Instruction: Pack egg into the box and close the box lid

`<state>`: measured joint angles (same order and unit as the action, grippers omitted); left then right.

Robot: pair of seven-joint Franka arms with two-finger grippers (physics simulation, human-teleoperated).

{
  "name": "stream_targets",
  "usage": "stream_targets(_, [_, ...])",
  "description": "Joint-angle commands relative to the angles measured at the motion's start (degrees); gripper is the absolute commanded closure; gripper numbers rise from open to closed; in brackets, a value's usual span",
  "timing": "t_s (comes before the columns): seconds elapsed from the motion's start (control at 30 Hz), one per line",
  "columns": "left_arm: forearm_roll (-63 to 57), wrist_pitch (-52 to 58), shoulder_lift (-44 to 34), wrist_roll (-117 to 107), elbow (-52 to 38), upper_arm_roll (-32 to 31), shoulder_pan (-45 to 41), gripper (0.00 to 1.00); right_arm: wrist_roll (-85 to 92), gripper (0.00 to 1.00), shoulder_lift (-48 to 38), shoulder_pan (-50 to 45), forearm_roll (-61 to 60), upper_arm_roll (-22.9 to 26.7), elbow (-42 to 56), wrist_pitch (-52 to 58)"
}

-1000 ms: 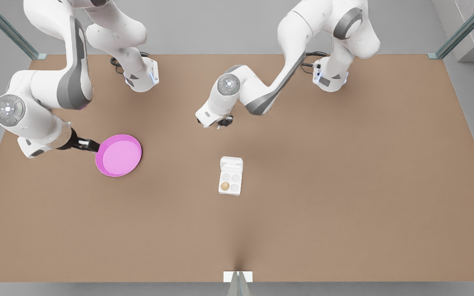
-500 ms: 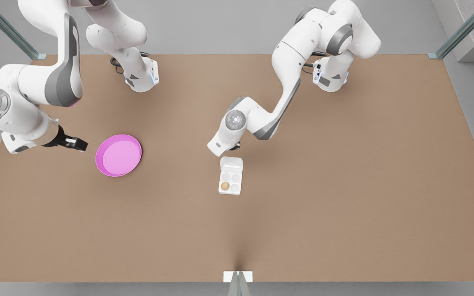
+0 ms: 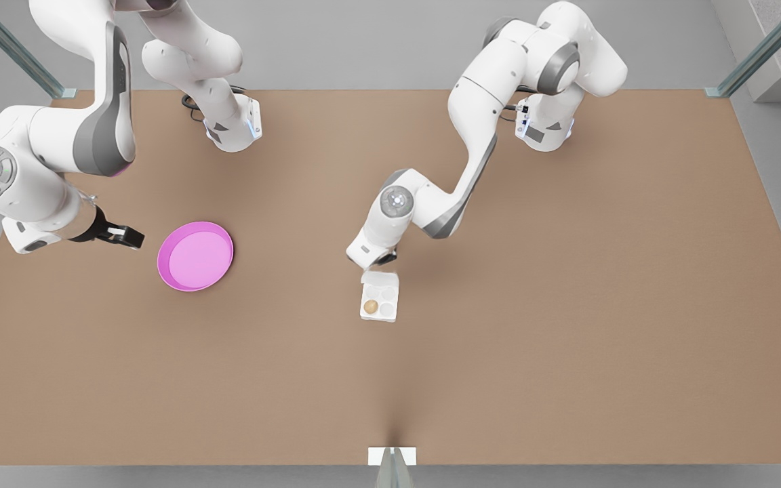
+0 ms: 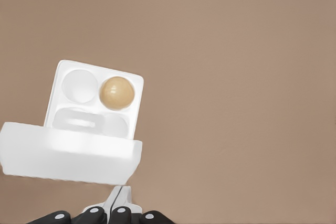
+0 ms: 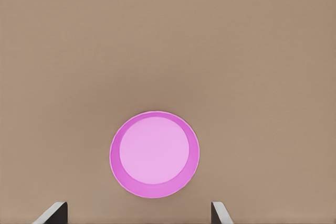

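Swung down to the box point(image 3: 379, 302) since half a second ago: left gripper point(image 4: 119, 200), fingers pressed together, tipping up the box lid point(image 4: 71, 153) just ahead. Parked beside pink plate point(image 3: 195, 256): right gripper point(image 3: 126, 235), fingers apart, waiting. Already packed in cup beyond: egg point(image 4: 117, 93). Left: folding lid shut, carton's length running away from gripper.

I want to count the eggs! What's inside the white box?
One brown egg sits in a cup of the box. The cup beside it is empty. The half-raised lid partly covers the other two cups.
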<state>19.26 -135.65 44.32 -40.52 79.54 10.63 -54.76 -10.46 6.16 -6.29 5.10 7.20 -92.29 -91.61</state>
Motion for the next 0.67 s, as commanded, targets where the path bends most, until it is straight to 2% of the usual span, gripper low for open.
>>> stream_targets(0.0, [-0.02, -0.58, 0.24, 0.09, -0.35, 0.0, 0.0, 0.79, 0.0, 0.0, 0.0, -0.04, 0.0, 0.0, 0.0, 0.03])
stream_targets(0.1, [-0.02, -0.06, 1.12, 0.26, -4.04, 0.09, 1.85, 0.79, -0.09, 0.0, 0.0, -0.04, 0.0, 0.0, 0.09, 0.03])
stream_targets(0.13, [-0.1, 2.31, -0.02, 0.96, -4.13, 2.11, 1.85, 0.59, -0.18, 0.0, 0.0, -0.04, 0.0, 0.0, 0.09, 0.03])
stream_targets(0.17, [-0.02, 10.83, -0.73, 6.32, -6.94, 3.52, 4.56, 0.11, -0.18, 0.0, 0.0, -0.04, 0.0, 0.0, 0.09, 0.03])
stream_targets(0.2, [-0.01, 17.25, -1.87, 9.75, -8.26, 3.52, 7.91, 0.0, 0.0, 0.0, 0.0, -0.04, 0.0, 0.0, 0.09, 0.03])
stream_targets(0.27, [0.16, 24.46, -4.07, 17.4, -8.26, 6.41, 10.11, 0.0, 0.0, 0.0, 0.0, -0.04, 0.0, 0.0, 0.53, 0.03])
stream_targets(0.3, [0.16, 29.37, -4.86, 21.53, -8.26, 10.8, 10.28, 0.0, 0.26, 0.0, 0.0, -0.21, 0.09, 1.76, 1.05, -0.06])
stream_targets(0.37, [0.34, 35.45, -5.12, 27.49, -8.0, 18.1, 10.46, 0.0, 0.18, 0.0, 0.0, -0.3, 0.88, 2.03, 3.08, 0.03])
stream_targets(0.5, [1.04, 40.64, -5.91, 38.41, -8.26, 23.2, 16.87, 0.0, 1.05, 0.0, -0.09, -0.3, 0.97, 2.03, 4.22, 0.91])
stream_targets(0.57, [0.42, 42.48, -9.34, 38.5, -8.62, 25.14, 17.75, 0.0, 1.06, 0.0, -0.35, -0.3, 0.88, 1.94, 4.31, 1.53])
stream_targets(0.6, [-3.43, 42.57, -12.15, 38.41, -8.53, 20.14, 21.96, 0.0, 1.14, 0.0, -0.44, -0.3, 0.88, 2.02, 4.48, 1.88])
stream_targets(0.63, [-14.77, 42.83, -15.84, 38.23, -8.44, 4.67, 31.54, 0.0, 1.58, 0.0, -0.44, -0.21, 0.88, 1.94, 4.57, 2.14])
